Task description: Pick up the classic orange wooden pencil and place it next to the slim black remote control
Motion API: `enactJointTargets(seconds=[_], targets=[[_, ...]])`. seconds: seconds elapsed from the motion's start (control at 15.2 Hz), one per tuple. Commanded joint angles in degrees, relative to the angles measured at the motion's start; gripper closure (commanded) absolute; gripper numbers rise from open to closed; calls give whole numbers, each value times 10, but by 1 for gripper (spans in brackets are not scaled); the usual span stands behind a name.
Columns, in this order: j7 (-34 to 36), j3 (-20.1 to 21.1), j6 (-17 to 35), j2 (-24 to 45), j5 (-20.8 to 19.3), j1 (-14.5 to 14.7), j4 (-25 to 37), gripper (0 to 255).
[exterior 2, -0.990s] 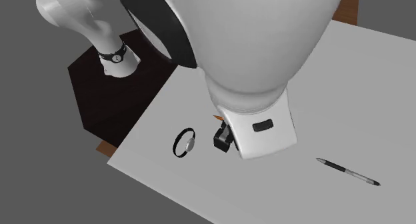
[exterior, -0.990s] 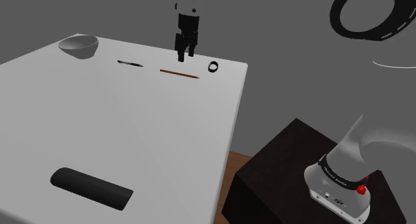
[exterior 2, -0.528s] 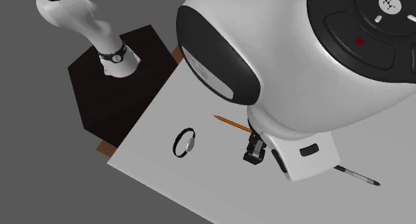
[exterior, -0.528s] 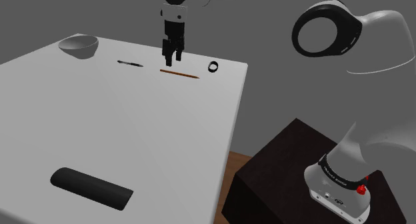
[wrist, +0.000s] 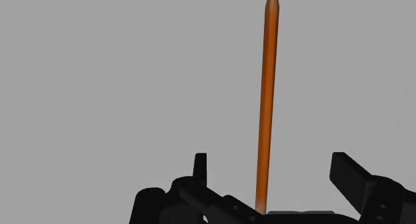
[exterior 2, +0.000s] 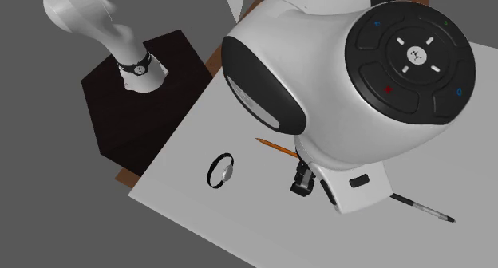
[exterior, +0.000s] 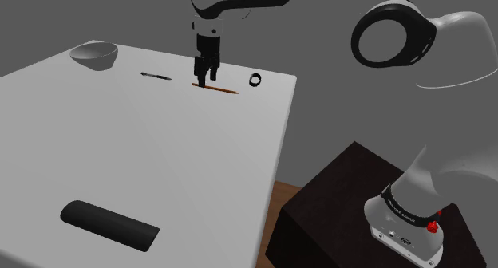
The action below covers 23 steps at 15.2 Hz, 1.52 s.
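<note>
Tool (exterior: pixel 205 76) sat low over the pencil (wrist: pixel 267 103), jaws wide apart, holding nothing. Pencil lay flat on the worktop (exterior: pixel 144 147), just beside the wristwatch (exterior: pixel 254 80), between the wristwatch and a black pen (exterior: pixel 156 76).

Key relation: wrist view had the orange shaft running straight out between the two fingers (wrist: pixel 200 168), roughly midway, touching neither (so its long axis was square to the closing direction, which is what a pinch wants).

Shoulder view put the tool over the part of the pencil farther from the wristwatch, not its middle. A grip there would probably leave the wristwatch-side length hanging out and could let it tip. Couldn't tell whether the fingertips were at worktop level.

My read: no yaw correction needed, a little more descent if any, then close.

Remote (exterior: pixel 109 224) lay well apart from the wristwatch, at the opposite end of the worktop, so the carry looked long. A bowl (exterior: pixel 94 54) sat beyond the pen from the wristwatch, out of the way
</note>
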Motion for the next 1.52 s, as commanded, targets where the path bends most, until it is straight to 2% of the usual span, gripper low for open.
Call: enactJointTargets(seconds=[0.0, 0.2, 0.26, 0.86, 1.45], targets=[[0, 0, 0, 0, 0, 0, 0, 0], [0, 0, 0, 0, 0, 0, 0, 0], [0, 0, 0, 0, 0, 0, 0, 255], [0, 0, 0, 0, 0, 0, 0, 255], [14, 1, -74, 10, -2, 1, 85, 255]])
